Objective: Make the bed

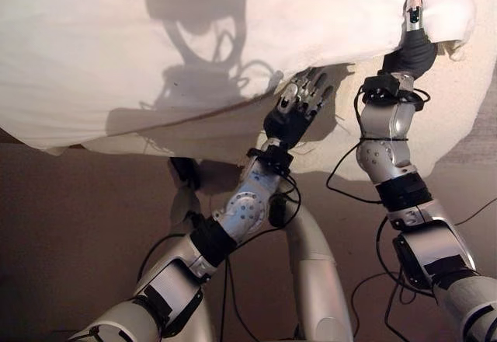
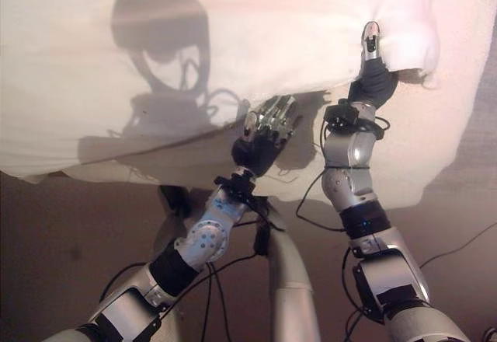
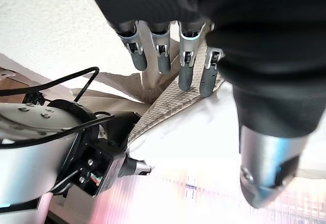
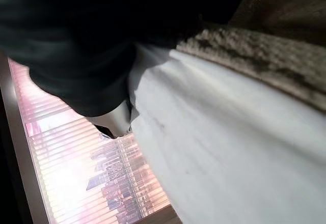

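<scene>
A white duvet [image 1: 116,47] lies rumpled across the bed, its near edge hanging above the brown floor. My right hand [image 1: 411,47] reaches up at the duvet's right corner. Its thumb [image 1: 412,12] lies on top of the cloth, which puckers around it, and the fingers are tucked under the fold. My left hand [image 1: 299,109] is open with its fingers [image 3: 186,68] straight. It hovers in the shadowed gap under the duvet's edge, just left of the right arm, and holds nothing. Beneath the duvet lies a white textured sheet [image 1: 450,101].
Brown floor [image 1: 78,225] runs along the bed's near side. A beige woven strip [image 3: 168,107] shows past my left fingers, next to white cloth [image 4: 229,147]. A bright window with blinds [image 4: 76,173] appears beyond the bed.
</scene>
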Controlling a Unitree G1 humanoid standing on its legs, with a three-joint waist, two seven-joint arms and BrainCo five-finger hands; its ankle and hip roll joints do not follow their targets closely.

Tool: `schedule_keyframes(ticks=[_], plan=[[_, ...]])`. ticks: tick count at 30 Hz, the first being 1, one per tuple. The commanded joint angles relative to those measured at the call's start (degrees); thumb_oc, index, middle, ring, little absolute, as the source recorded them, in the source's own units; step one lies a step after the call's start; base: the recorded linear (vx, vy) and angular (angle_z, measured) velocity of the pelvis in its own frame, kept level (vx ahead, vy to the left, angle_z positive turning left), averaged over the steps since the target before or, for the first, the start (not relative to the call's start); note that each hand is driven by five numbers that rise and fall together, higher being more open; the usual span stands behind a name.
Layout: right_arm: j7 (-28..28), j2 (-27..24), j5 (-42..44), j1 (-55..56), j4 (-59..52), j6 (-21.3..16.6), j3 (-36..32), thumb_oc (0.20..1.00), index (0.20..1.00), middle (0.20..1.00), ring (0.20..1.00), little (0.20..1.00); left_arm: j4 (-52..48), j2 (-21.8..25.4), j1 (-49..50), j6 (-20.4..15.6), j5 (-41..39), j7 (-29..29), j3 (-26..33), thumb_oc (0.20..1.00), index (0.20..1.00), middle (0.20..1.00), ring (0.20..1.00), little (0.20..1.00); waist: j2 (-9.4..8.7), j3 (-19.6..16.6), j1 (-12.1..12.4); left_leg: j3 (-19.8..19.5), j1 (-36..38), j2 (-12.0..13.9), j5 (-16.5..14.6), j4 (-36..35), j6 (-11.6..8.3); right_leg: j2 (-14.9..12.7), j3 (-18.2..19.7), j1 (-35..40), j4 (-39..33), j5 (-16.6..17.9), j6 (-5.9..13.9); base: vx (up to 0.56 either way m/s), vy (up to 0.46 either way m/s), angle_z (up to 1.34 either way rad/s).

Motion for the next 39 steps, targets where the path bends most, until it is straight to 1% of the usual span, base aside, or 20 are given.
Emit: schedule_keyframes(ticks=[1,9,13,15,19,23,28,34,36,39], plan=[[1.33,-0.52,0.08,0.04,-9.13,-2.69,-5.16,0.2,0.2,0.2,0.2,0.2,0.54,0.82,-0.76,-1.36,3.29,-0.31,2.88,1.0,1.0,1.0,1.0,1.0,-5.99,-1.78,0.37,-2.11,1.34,2.65,-9.74,8.41,-5.12,0.73,-2.08,3.29,-12.7,12.15,9.52,0.0,0.0,0.0],[1.27,-0.14,0.19,-0.8,-8.54,-2.4,-4.29,0.2,0.2,0.2,0.2,0.2,4.66,-1.38,-1.75,-1.35,1.1,-0.28,3.13,1.0,1.0,1.0,1.0,1.0,-6.45,-1.78,0.08,-2.24,1.09,2.79,-9.89,8.95,-5.15,0.52,-2.5,3.37,-12.62,12.18,9.45,0.0,0.0,0.0],[0.82,-0.36,-0.01,-2.29,-8.15,-2.52,-4.03,0.2,0.2,0.2,0.2,0.2,6.49,-2.76,-1.71,-0.54,0.74,-0.39,2.09,1.0,1.0,1.0,1.0,1.0,-6.41,-1.78,-0.06,-2.28,1.03,2.72,-9.96,8.88,-5.13,0.43,-2.52,3.21,-12.71,12.35,9.51,0.0,0.0,0.0],[0.57,-0.56,-0.1,-3.7,-7.23,-2.61,-3.69,0.2,0.2,0.2,0.2,0.2,9.4,-3.76,-1.42,0.31,0.71,-0.73,1.5,1.0,1.0,1.0,1.0,1.0,-6.37,-1.78,-0.06,-2.26,1.08,2.65,-10.0,8.8,-5.03,0.41,-2.42,3.17,-12.76,12.45,9.47,0.0,0.0,0.0],[0.46,-0.9,0.48,-4.9,-6.54,-3.45,-3.65,0.2,0.2,0.2,0.2,0.2,12.67,-4.76,-0.98,0.37,0.43,-1.07,1.87,1.0,1.0,1.0,1.0,1.0,-6.72,-1.78,-0.13,-2.24,1.2,2.71,-9.94,8.58,-5.07,0.51,-2.25,3.12,-12.77,12.5,9.48,0.0,0.0,0.0],[0.42,-1.25,0.71,-5.59,-6.12,-3.87,-3.64,0.2,0.2,0.2,0.2,0.2,15.56,-5.27,-1.44,-0.07,0.13,-0.96,2.79,1.0,1.0,1.0,1.0,1.0,-7.16,-1.79,-0.41,-2.18,1.36,2.89,-10.02,8.8,-5.12,0.63,-2.22,3.25,-12.78,12.46,9.48,0.0,0.0,0.0],[0.17,-2.45,2.48,-9.21,-4.13,-4.86,-3.07,0.2,0.2,0.2,0.2,0.2,19.65,-4.84,-2.54,-0.18,2.77,0.05,2.81,1.0,1.0,1.0,1.0,1.0,-7.21,-1.79,-0.42,-1.97,1.3,3.01,-10.46,9.52,-5.05,0.76,-1.71,2.98,-12.62,12.5,9.52,0.0,0.0,0.0],[-0.05,-2.67,2.15,-10.12,-4.18,-4.46,-2.5,0.2,0.2,0.2,0.2,0.2,20.07,-4.2,-2.83,-0.68,3.72,0.44,4.71,1.0,1.0,1.0,1.0,1.0,-7.07,-1.78,-0.59,-1.41,0.98,3.07,-10.78,10.09,-4.93,0.55,-1.42,2.22,-12.3,12.59,9.51,0.0,0.01,-0.03],[-0.12,-2.31,2.03,-9.63,-4.26,-4.49,-2.78,0.2,0.2,0.2,0.2,0.2,18.92,-3.69,-2.9,-1.18,3.77,0.37,5.38,1.0,1.0,1.0,1.0,1.0,-7.07,-1.78,-0.58,-1.42,0.8,3.07,-10.86,10.33,-4.9,0.56,-1.49,2.15,-12.28,12.56,9.5,0.0,0.0,0.0],[0.02,-1.76,1.69,-7.89,-5.31,-4.69,-3.8,0.2,0.2,0.2,0.2,0.2,14.81,-2.96,-2.8,-2.48,2.12,-0.01,7.99,1.0,1.0,1.0,1.0,1.0,-6.92,-1.78,-0.52,-1.43,0.39,3.0,-11.04,10.57,-4.77,0.53,-1.85,1.87,-12.16,12.36,9.49,0.0,0.0,0.0]])
